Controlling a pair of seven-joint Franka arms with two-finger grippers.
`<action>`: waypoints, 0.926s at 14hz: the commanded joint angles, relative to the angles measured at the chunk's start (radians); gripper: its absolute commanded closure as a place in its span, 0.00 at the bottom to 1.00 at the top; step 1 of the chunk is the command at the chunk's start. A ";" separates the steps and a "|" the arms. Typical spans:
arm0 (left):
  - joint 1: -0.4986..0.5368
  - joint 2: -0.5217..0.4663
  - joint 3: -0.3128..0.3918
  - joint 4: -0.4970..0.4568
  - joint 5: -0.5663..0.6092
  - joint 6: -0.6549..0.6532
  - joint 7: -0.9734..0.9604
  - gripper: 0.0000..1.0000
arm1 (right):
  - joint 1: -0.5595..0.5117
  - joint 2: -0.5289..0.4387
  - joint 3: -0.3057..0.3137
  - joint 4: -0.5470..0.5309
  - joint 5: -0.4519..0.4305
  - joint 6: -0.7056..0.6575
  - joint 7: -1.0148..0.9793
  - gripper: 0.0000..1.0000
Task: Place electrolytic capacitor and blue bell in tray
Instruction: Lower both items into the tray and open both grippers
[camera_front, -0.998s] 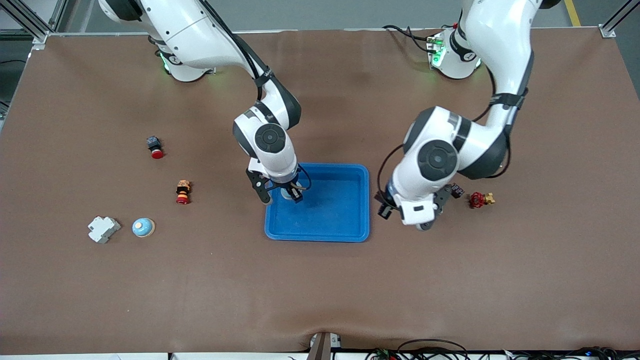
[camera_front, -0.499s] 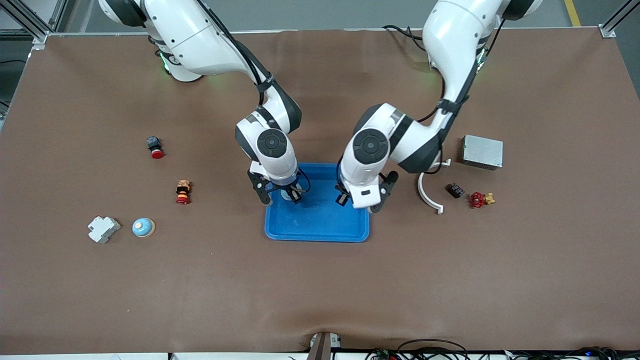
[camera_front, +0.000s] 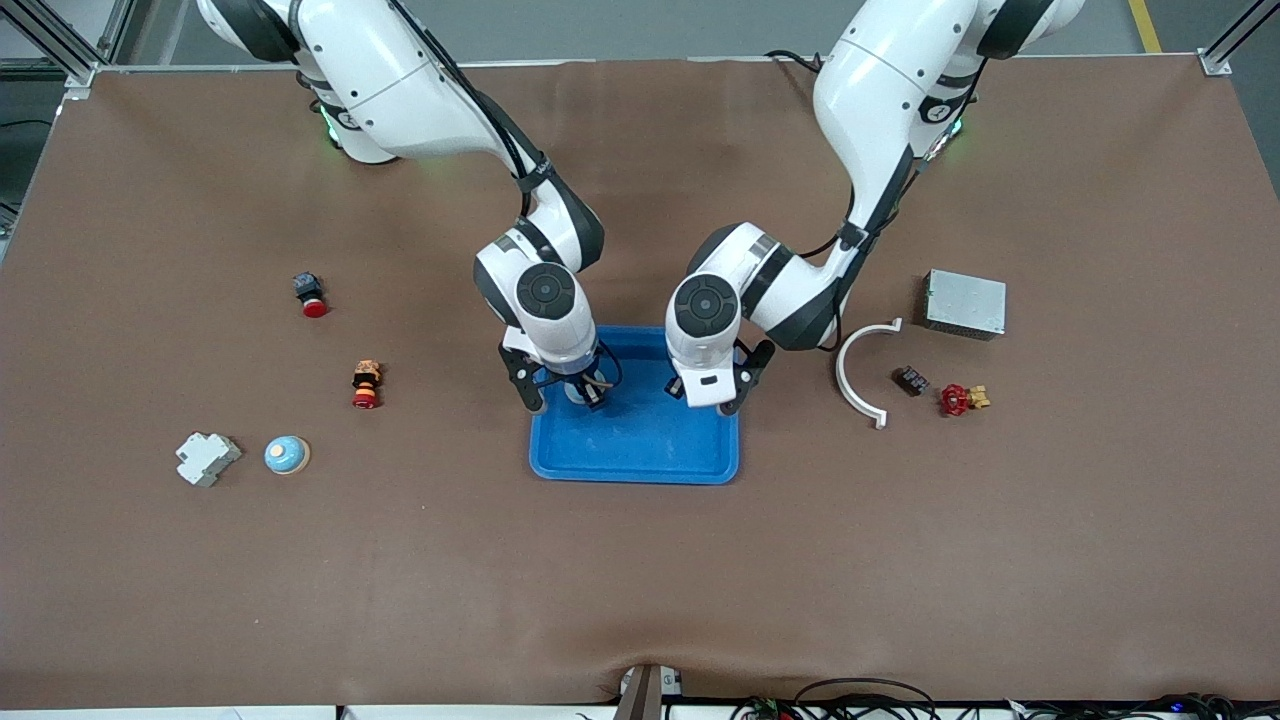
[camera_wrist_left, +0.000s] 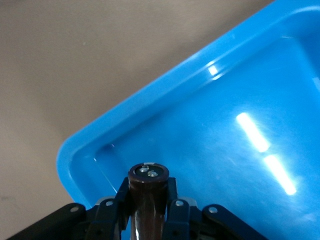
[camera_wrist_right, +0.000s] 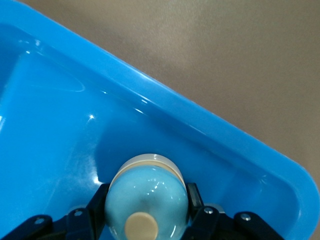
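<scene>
- A brown mat covers the whole table (camera_front: 640, 600), and its stretch closest to the front camera is bare
- The bright-blue tray (camera_front: 640, 462) sits mid-table, flat, with a raised rim and rounded corners
- Towards the right arm's end, about level with the tray's near part, a white stepped block (camera_front: 207, 458) lies just beside a pale blue bell on the table (camera_front: 303, 523)
- The right gripper (camera_front: 567, 398) hangs over the tray, just inside the rim on the right arm's side; the right wrist view shows its fingers (camera_wrist_right: 195, 202) clamped on a light blue bell (camera_wrist_right: 147, 200) with a cream knob, above the tray floor near a corner
- The left gripper (camera_front: 708, 398) is over the tray's side towards the left arm's end; the left wrist view shows its jaws closed round a dark brown capacitor (camera_wrist_left: 147, 197), terminal end facing the camera, over a corner of the tray
- A little farther back on the right arm's side stands an orange-and-red push button (camera_front: 366, 385), and farther again a black-and-red button (camera_front: 311, 295)
- On the left arm's side a white curved strip (camera_front: 858, 375) lies near the tray, then a small dark block (camera_front: 910, 380) and a red valve (camera_front: 958, 399)
- A grey metal box (camera_front: 965, 303) lies farther back than those
</scene>
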 joint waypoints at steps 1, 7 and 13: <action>-0.009 0.004 0.010 -0.022 0.023 0.016 -0.007 0.93 | 0.029 0.019 -0.008 0.027 -0.020 0.001 0.051 1.00; -0.001 0.036 0.010 -0.017 0.049 0.061 -0.004 0.91 | 0.070 0.025 -0.010 0.027 -0.028 0.001 0.104 1.00; 0.000 0.030 0.010 -0.016 0.052 0.058 0.011 0.06 | 0.072 0.033 -0.010 0.035 -0.029 0.001 0.104 1.00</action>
